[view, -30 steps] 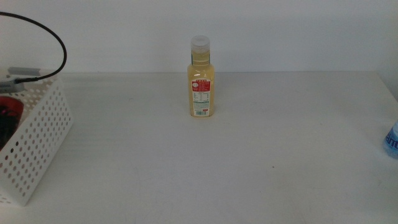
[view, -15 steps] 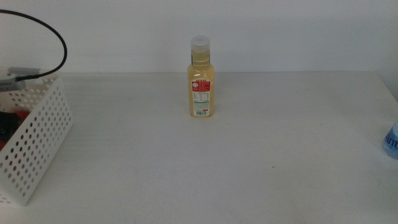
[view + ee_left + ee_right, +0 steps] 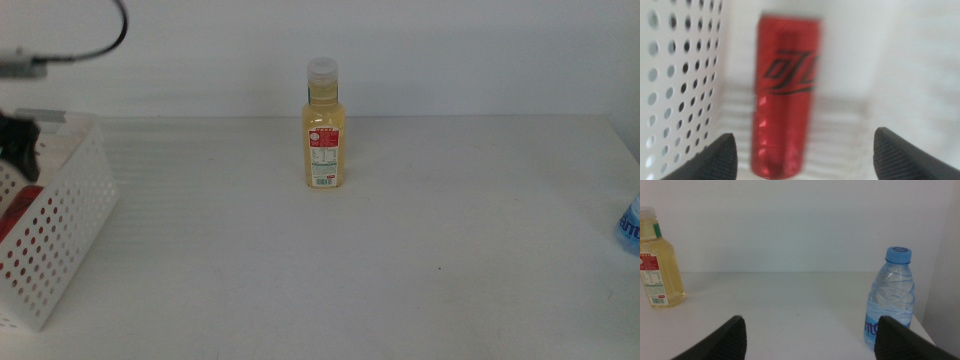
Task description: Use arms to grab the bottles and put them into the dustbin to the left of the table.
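White dustbin [image 3: 680, 75] with red can [image 3: 787, 95] inside (lying flat), left claw [image 3: 802, 155] spread above.

The red soda can [image 3: 786, 95] had a glossy metallic skin with black print. The dustbin [image 3: 62, 230] was white perforated plastic. The juice bottle [image 3: 322, 128] was clear plastic with a paper-like label and a translucent cap. The water bottle [image 3: 890, 299] was thin, ribbed clear plastic with a blue cap. The table [image 3: 400, 260] was smooth, matt white.
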